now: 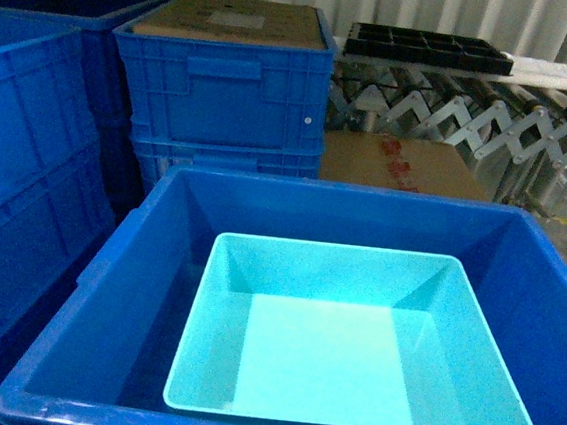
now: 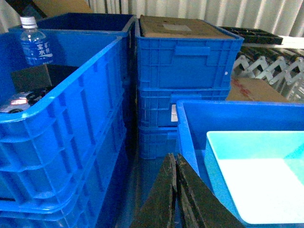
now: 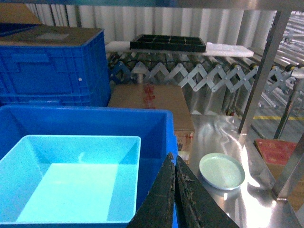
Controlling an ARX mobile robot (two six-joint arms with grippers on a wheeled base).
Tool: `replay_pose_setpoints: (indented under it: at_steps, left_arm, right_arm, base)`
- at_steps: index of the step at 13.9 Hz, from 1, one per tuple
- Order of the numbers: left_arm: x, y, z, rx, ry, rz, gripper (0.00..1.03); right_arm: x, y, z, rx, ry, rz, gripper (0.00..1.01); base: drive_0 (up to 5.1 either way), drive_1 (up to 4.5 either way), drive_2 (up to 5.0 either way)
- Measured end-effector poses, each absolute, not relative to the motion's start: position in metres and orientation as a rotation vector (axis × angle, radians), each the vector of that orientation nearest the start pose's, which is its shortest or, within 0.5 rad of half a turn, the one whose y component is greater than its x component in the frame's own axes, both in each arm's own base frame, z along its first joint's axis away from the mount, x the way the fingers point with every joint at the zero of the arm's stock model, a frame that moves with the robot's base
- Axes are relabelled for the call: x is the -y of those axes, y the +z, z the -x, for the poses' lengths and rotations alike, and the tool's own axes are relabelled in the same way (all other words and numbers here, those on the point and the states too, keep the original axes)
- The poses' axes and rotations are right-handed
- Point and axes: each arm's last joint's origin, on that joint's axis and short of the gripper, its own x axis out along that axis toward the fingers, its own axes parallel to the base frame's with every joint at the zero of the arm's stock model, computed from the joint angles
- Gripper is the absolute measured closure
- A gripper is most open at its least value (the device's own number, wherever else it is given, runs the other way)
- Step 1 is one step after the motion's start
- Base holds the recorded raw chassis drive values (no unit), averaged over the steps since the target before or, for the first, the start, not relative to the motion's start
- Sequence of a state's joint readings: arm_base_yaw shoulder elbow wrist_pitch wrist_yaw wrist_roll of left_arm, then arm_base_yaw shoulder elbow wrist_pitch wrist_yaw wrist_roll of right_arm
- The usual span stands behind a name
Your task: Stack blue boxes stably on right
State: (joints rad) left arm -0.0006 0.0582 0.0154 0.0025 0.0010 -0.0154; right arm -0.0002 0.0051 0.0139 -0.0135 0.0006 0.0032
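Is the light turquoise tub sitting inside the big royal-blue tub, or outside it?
Inside. The turquoise tub sits upright and empty within the royal-blue tub, whose walls surround it in the head view.

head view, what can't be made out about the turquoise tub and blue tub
- Smooth royal-blue plastic tub: near rim and right wall cut off by the head view's edges.
- Shallow light turquoise plastic tub: its underside is hidden by its own walls, so whether it sits flat is unclear.
- Clear plastic water bottle: label too small, left wrist view.

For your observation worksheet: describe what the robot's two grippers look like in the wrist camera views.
The left gripper and right gripper look alike: two dark, near-black fingers, broad at the base and tapering to a point, with rough, scuffed surfaces. No cables or markings are visible. Neither arm shows in the head view.
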Motion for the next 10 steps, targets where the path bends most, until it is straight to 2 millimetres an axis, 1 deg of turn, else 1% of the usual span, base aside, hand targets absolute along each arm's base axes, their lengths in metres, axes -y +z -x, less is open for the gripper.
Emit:
replay_pose_setpoints:
  at_steps: [1, 2, 6, 7, 10]
  left_arm:
    - [0.0001, 0.1696, -0.0974, 0.021, -0.002, 0.015, 1.01]
    - [0.0001, 0.1669, -0.0974, -0.005, 0.000, 0.014, 1.01]
    - [0.0001, 0.1676, -0.0974, 0.001, 0.000, 0.014, 1.01]
    - [0.0001, 0.1675, -0.0974, 0.001, 0.000, 0.015, 1.00]
    - [0.0001, 0.1675, -0.0974, 0.001, 0.000, 0.014, 0.63]
  right_arm:
    - [0.0000, 0.1678, -0.0971, 0.009, 0.000, -0.003, 0.99]
    - [0.0000, 0.1675, -0.0971, 0.006, 0.000, -0.003, 0.99]
    - [0.0000, 0.1674, -0.0971, 0.005, 0.000, -0.003, 0.99]
    - [0.0000, 0.1676, -0.0971, 0.006, 0.000, -0.003, 0.97]
    - [0.0000, 0.1675, -0.0971, 0.006, 0.000, -0.003, 0.59]
  base:
    - [0.0, 0.00, 0.0]
    - [0.0, 0.00, 0.0]
    - [0.0, 0.00, 0.0]
    - [0.0, 0.00, 0.0]
    - [0.0, 0.00, 0.0]
